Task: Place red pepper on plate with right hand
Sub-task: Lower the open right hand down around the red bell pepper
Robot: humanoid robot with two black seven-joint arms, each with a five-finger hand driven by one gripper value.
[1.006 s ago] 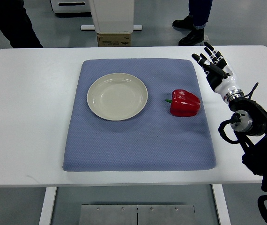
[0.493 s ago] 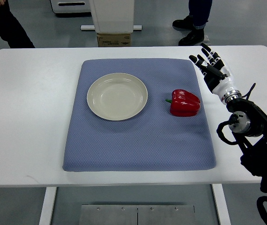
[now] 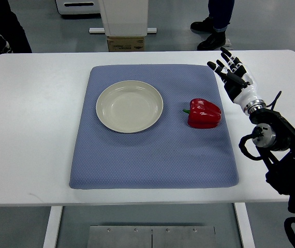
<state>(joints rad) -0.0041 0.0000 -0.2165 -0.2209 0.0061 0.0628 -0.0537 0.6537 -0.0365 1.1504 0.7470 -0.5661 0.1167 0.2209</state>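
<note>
Fingers (image 3: 221, 65) of right hand (image 3: 234, 77) spread, empty, beyond red pepper (image 3: 204, 113) beside plate (image 3: 129, 106).

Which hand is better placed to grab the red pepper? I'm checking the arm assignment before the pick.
The right hand. It hovers open just beyond the mat's right edge, close to the red pepper, which lies right of the plate. No left hand is in view.

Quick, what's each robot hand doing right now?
Right hand: open, fingers spread, holding nothing, beside the red pepper.
Left hand: not in view.
</note>
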